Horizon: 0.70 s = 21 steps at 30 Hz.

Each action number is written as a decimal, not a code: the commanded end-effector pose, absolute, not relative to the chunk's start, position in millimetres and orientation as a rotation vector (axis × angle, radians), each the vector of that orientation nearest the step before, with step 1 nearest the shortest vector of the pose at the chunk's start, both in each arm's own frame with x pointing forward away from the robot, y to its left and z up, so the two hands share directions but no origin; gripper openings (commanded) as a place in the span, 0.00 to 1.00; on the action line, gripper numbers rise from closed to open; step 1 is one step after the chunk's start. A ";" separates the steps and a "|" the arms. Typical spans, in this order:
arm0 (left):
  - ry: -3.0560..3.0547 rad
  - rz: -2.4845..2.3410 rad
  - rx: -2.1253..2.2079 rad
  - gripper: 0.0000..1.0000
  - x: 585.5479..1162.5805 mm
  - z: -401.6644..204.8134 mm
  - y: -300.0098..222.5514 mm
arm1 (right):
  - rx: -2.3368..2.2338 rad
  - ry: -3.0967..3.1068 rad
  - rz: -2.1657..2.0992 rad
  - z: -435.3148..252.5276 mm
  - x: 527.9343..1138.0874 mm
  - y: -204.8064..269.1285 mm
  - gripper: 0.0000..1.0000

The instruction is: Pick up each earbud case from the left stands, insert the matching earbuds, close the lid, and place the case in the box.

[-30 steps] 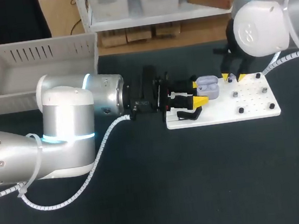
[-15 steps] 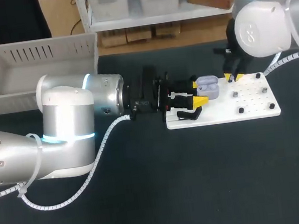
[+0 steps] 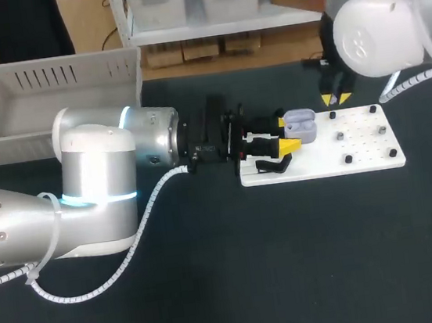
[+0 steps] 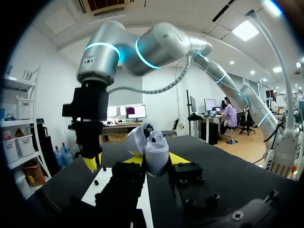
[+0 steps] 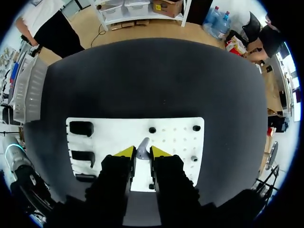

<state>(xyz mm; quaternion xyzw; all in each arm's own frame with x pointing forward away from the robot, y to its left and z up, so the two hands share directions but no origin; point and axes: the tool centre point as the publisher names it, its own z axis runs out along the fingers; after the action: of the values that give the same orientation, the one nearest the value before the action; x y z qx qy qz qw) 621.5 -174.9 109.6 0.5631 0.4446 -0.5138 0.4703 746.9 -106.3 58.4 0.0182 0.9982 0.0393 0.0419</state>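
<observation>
My left gripper is shut on a lavender earbud case and holds it, lid open, over the left end of the white pegboard. In the left wrist view the open case sits between the yellow tips. My right gripper hangs above the board's far edge, just right of the case. In the right wrist view a small pale earbud is pinched between the right gripper's tips, above the board. That gripper also shows in the left wrist view, beside the case.
Black case stands line the board's left side, and small black pegs dot its right part. A grey slotted basket stands at the table's far left. Dark tabletop lies in front of the board.
The right gripper has closed on the earbud and risen off the board, drawing back toward the far edge. The left arm and case have stayed still.
</observation>
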 end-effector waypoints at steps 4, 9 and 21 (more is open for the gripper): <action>1.089 -1.256 1.378 0.00 621.0 109.2 -175.0 | 0.022 2.960 0.058 103.8 714.5 -112.8 0.00; 1.089 -1.256 1.378 0.00 621.0 109.2 -175.0 | -0.042 2.943 0.044 134.1 706.8 -110.2 0.00; 1.089 -1.256 1.378 0.00 621.0 109.2 -175.0 | -0.394 3.002 -0.023 188.2 681.4 -82.3 0.00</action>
<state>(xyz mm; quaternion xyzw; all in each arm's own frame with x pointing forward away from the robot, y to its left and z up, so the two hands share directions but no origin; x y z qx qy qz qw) 621.5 -174.9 109.6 0.5632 0.4446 -0.5139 0.4703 685.3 -84.9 170.7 -0.1162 0.9901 -0.0105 0.0775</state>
